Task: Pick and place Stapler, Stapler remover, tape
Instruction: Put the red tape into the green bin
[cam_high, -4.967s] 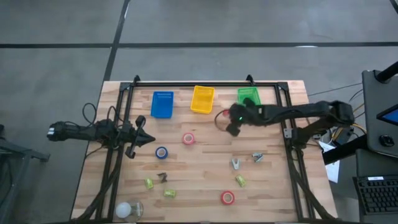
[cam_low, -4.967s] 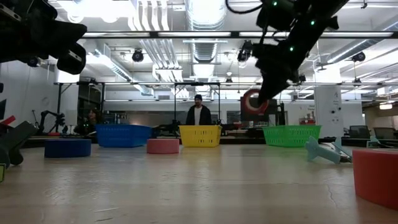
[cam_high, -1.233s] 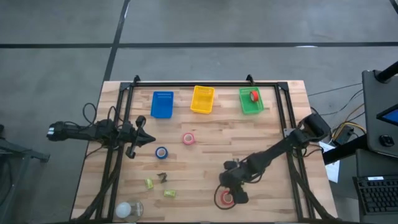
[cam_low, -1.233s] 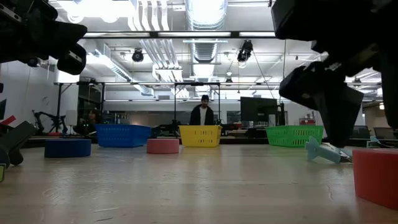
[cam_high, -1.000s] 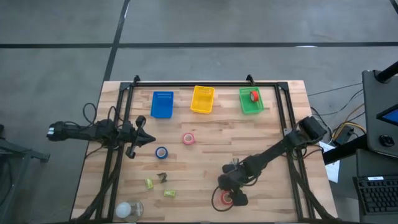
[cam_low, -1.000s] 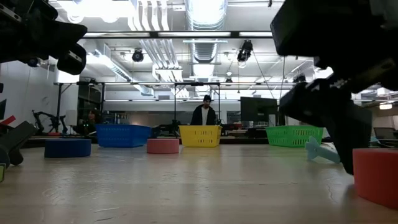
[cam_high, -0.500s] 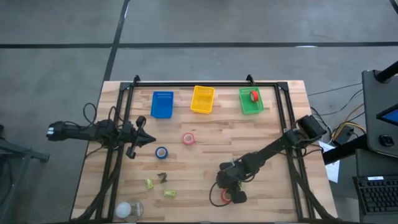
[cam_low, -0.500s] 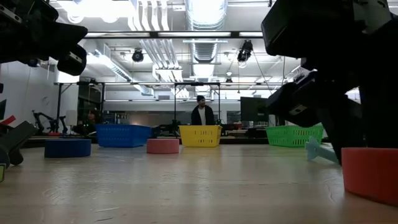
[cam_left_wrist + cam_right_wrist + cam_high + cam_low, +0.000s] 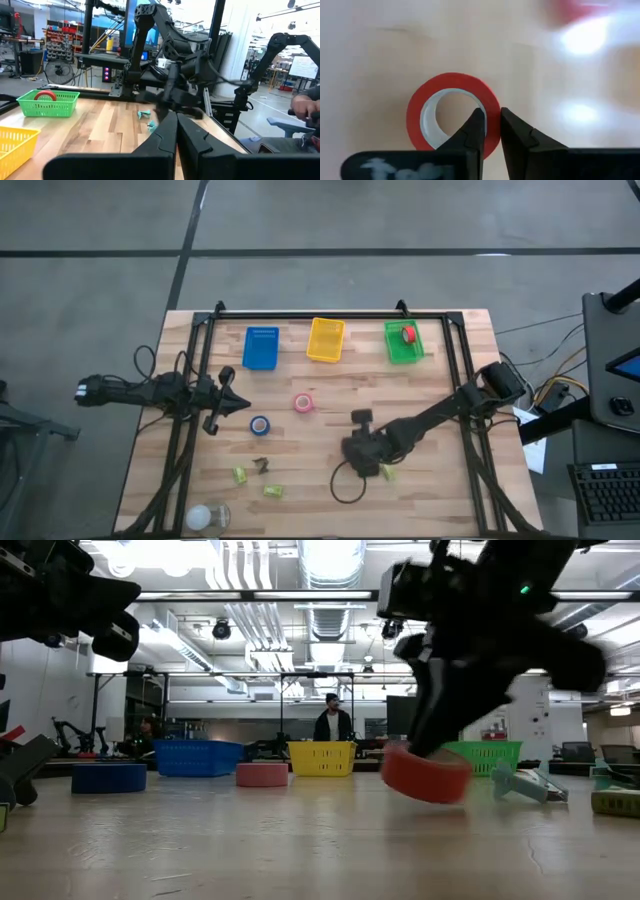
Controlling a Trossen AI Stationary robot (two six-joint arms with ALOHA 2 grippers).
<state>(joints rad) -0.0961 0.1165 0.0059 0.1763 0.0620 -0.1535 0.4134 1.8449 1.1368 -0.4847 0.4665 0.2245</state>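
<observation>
A red tape roll [image 9: 417, 107] is in my right gripper [image 9: 490, 116], which hangs over the middle of the table [image 9: 358, 452] with the roll lifted in the low view [image 9: 428, 775]. The gripper hides the roll in the high view. A pink roll [image 9: 303, 403] and a blue roll [image 9: 260, 425] lie flat on the table. Another red roll [image 9: 408, 334] sits in the green basket [image 9: 399, 350]. My left gripper [image 9: 238, 402] waits shut at the table's left side, touching nothing. My right gripper pinches the red roll's wall [image 9: 491, 104], one finger inside the ring's open centre and one outside. The fingers come from above, pointing down. The roll is lifted clear of the table and hangs tilted below the fingers [image 9: 428, 775].
A blue basket [image 9: 261, 348] and a yellow basket [image 9: 326, 340] stand beside the green one along the far edge. Yellow-green staplers [image 9: 240, 474] [image 9: 272, 491] [image 9: 387, 471], a dark remover [image 9: 262, 465] and a teal remover [image 9: 413, 433] lie on the near half. A black frame rail [image 9: 465, 395] borders the table.
My right gripper has come down on the red roll near the table's near edge, taken hold of it, then risen and moved toward the far edge and slightly left. The roll has left the table and now hangs tilted, lifted clear.
</observation>
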